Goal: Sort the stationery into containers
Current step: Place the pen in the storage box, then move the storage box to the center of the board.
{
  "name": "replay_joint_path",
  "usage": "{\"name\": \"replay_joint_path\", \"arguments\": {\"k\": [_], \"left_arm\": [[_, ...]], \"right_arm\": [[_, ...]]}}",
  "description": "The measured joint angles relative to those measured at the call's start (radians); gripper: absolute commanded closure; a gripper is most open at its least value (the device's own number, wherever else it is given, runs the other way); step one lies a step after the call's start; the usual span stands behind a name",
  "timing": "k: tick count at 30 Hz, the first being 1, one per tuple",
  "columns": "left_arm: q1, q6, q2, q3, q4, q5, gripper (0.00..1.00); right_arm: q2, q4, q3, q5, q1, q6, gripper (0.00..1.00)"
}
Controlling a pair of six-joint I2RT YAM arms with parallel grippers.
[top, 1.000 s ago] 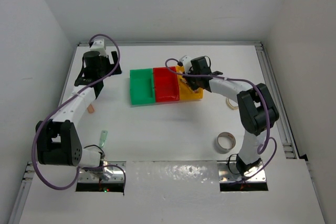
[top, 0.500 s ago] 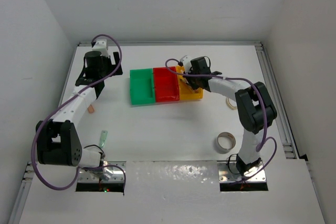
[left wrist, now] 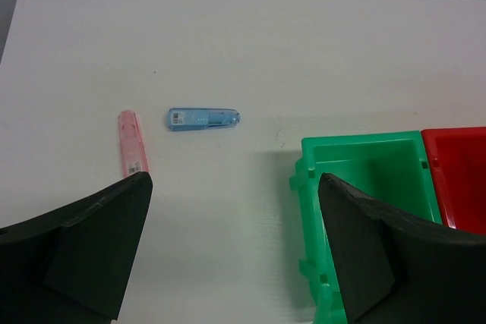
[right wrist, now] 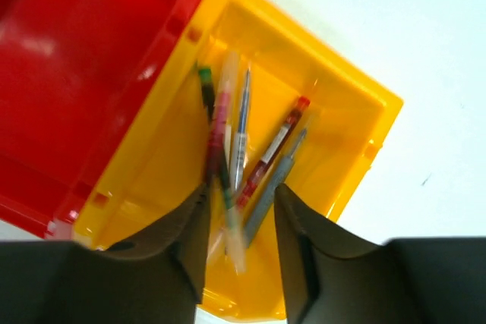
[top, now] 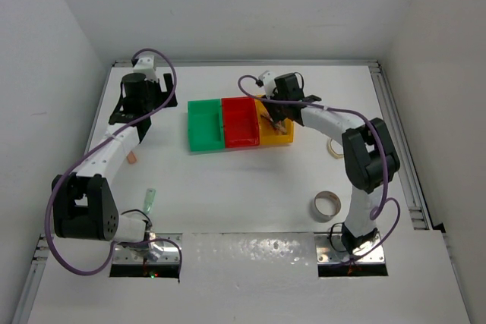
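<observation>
Right jaws above yellow bin; tape roll well apart.

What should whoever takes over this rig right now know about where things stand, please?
Left hand: open, empty, over the table beside the green bin.
Right hand: open above the yellow bin.
Done: several pens lie in the yellow bin.
Left: pink piece and blue piece in front of the left hand; green piece and tape roll toward the near edge, all loose on the table.
</observation>
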Motion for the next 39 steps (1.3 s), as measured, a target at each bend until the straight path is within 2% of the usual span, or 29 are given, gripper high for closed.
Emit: {"name": "replay_joint_path", "arguments": {"k": [3,6,8,12,17,21,29,35,39], "left_arm": [[0.000,0.002,0.000,0.000,0.002,0.003,0.11],[0.000,0.004,0.000,0.000,0.003,0.003,0.11],[0.000,0.004,0.000,-0.002,0.010,0.003,0.11],[0.000,0.003,-0.002,-0.010,0.024,0.003,0.11],[0.000,0.000,-0.009,-0.026,0.027,0.006,0.11],[0.000,-0.004,-0.016,-0.030,0.027,0.006,0.11],[0.000,-0.011,-0.028,-0.031,0.031,0.006,0.11],[0.000,-0.011,-0.028,-0.031,0.026,0.006,0.11],[0.000,-0.008,-0.028,-0.031,0.021,0.005,0.11]], "right_arm": [[-0.009,0.005,0.020,-0.013,0.000,0.031,0.60],[-0.042,0.024,0.019,-0.021,-0.005,0.111,0.49],[-0.068,0.052,0.019,-0.003,-0.016,0.172,0.45],[-0.083,0.054,0.043,0.077,-0.055,0.265,0.48],[0.024,-0.035,0.171,0.130,-0.086,0.329,0.50],[0.087,-0.085,0.178,0.148,-0.084,0.371,0.63],[0.114,-0.105,0.134,0.140,-0.079,0.394,0.72],[0.114,-0.095,0.133,0.128,-0.072,0.386,0.98],[0.115,-0.072,0.133,0.128,-0.041,0.375,1.00]]}}
